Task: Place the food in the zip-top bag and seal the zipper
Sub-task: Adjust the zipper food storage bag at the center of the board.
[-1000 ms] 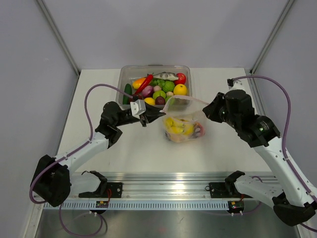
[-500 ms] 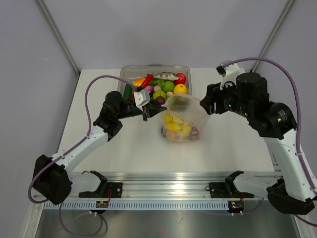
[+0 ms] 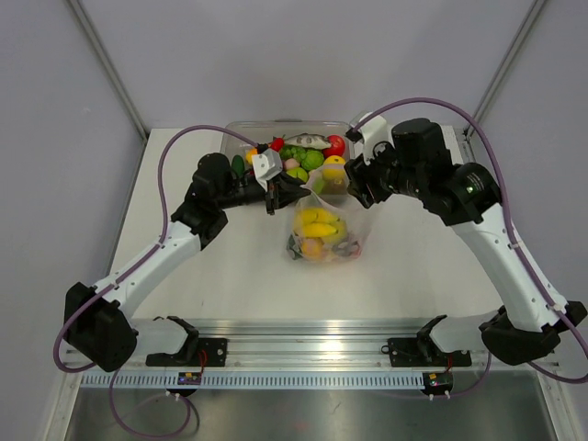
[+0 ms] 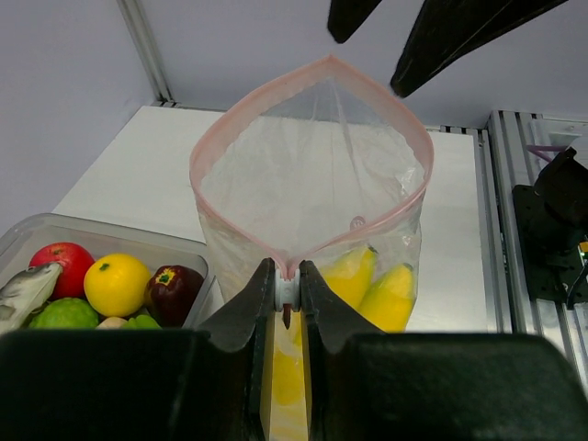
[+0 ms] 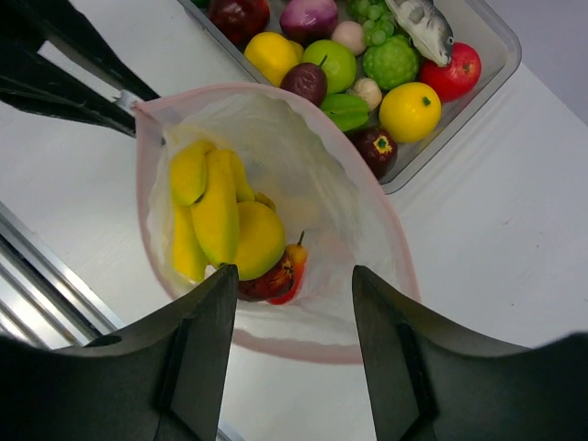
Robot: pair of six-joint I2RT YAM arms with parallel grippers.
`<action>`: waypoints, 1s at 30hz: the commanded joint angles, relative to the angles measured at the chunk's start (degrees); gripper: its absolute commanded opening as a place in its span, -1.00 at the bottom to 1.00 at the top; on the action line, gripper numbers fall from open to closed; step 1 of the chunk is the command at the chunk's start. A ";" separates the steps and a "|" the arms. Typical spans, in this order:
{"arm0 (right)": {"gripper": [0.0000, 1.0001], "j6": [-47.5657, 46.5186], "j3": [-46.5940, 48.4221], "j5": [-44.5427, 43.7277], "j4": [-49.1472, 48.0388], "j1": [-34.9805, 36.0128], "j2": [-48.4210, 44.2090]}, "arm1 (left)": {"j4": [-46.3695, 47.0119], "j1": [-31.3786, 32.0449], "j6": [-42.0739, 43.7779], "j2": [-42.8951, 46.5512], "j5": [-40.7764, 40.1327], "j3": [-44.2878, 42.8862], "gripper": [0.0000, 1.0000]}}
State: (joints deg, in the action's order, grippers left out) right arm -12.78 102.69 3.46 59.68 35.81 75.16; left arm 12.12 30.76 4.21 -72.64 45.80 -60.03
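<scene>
Nearest me, the aluminium rail (image 3: 303,331) runs along the edge of the table (image 3: 184,266), with both arm bases on it. The left gripper (image 4: 288,292) reaches in from the left and is pinched tight on the zip-top bag (image 3: 323,234). Its two fingers are closed on the left corner of the mouth, right on the pink zipper (image 4: 194,165).

The bag is near the middle of the table, just in front of the tub, with its mouth upward and spread into a wide oval. The zipper is unsealed all the way round. I cannot tell whether the bag's base rests on the table or hangs just off it. Bunched at the bottom I see toy bananas (image 5: 216,207), a round yellow fruit (image 5: 259,241) and a small red pepper (image 5: 287,274).

The right gripper (image 5: 294,273) hovers above the right side of the mouth with its fingers spread wide, holding nothing. From the left wrist camera, its two tips stand apart over the rim without touching it.

Beyond the bag, the clear tub (image 5: 503,50) holds more pieces:
- a lemon (image 5: 409,110)
- a round red fruit (image 5: 459,69)
- a dark red fruit with a green cap (image 5: 375,147)
- a green lime (image 5: 331,62)
- a purple onion (image 5: 308,14)
- a toy fish (image 5: 418,23)
</scene>
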 commanded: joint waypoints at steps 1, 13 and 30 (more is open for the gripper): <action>0.21 -5.68 0.31 -1.80 -5.10 0.57 3.24 | 3.09 -0.18 -0.34 0.22 3.40 -2.11 -1.00; 0.22 -9.99 2.69 -2.15 -4.92 1.01 10.45 | -9.31 -1.32 5.90 -1.27 13.43 -8.17 -1.00; -1.00 -2.43 -13.39 0.67 -17.58 1.10 0.52 | -12.03 -1.41 9.15 2.58 12.48 -2.38 0.38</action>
State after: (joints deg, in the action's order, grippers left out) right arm -17.17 90.89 3.16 47.48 36.60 78.52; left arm 0.91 29.67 10.74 -73.84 59.99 -64.29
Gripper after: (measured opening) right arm 0.011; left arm 0.689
